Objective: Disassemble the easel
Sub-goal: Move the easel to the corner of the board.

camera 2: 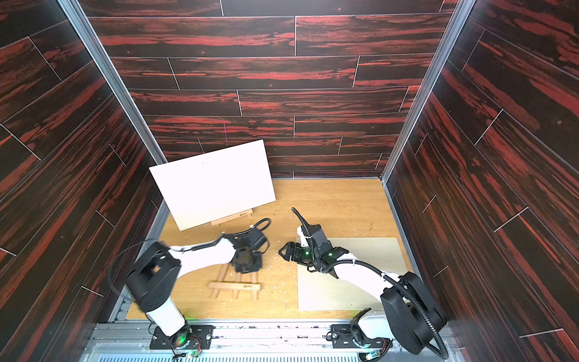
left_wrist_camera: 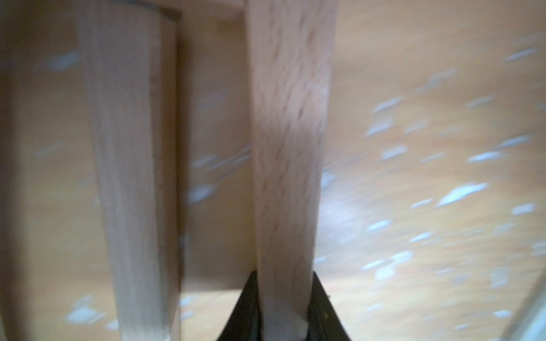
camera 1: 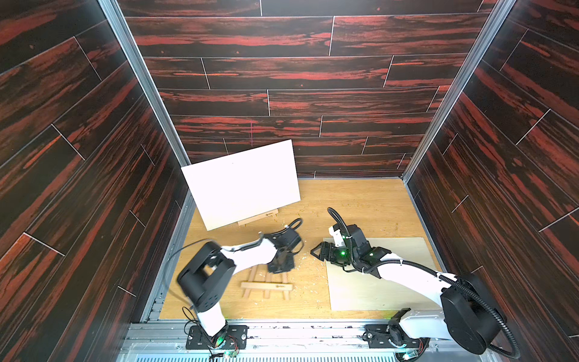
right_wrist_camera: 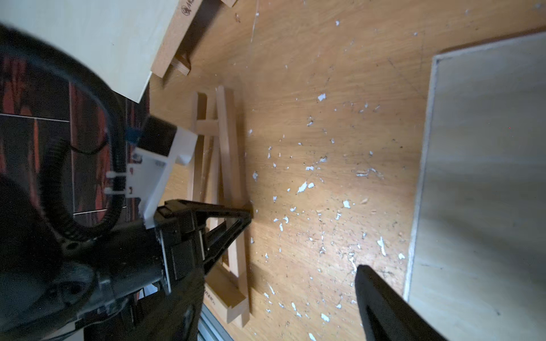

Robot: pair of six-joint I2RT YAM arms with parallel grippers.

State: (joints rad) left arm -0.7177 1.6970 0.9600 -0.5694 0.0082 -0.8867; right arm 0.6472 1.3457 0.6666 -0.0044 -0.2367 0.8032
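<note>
Beyond the left jaws, far left: white canvas board (camera 1: 241, 185) leans tilted on a second easel (camera 1: 258, 217); only its ledge shows. Left gripper (camera 1: 280, 266) points down onto the easel (camera 1: 266, 285), which lies flat on the table (camera 1: 344, 203). Left wrist view, blurred: jaws clenched on one wooden strut (left_wrist_camera: 289, 133), a black finger (left_wrist_camera: 245, 310) tight against each side. A second strut (left_wrist_camera: 127, 177) runs alongside, outside the jaws. In both top views the easel's crossbar and feet lie on the near side of those jaws, ungripped. White flecks (right_wrist_camera: 304, 186) are scattered on the table between the two grippers. Right gripper (camera 1: 316, 250): jaws released and spread wide, nothing between them, tips facing the left gripper, apart from it. Right wrist view shows one right finger (right_wrist_camera: 384, 307) over bare table. Pale plywood panel (camera 1: 376, 282) lies flat just behind the right jaws, under that arm.
</note>
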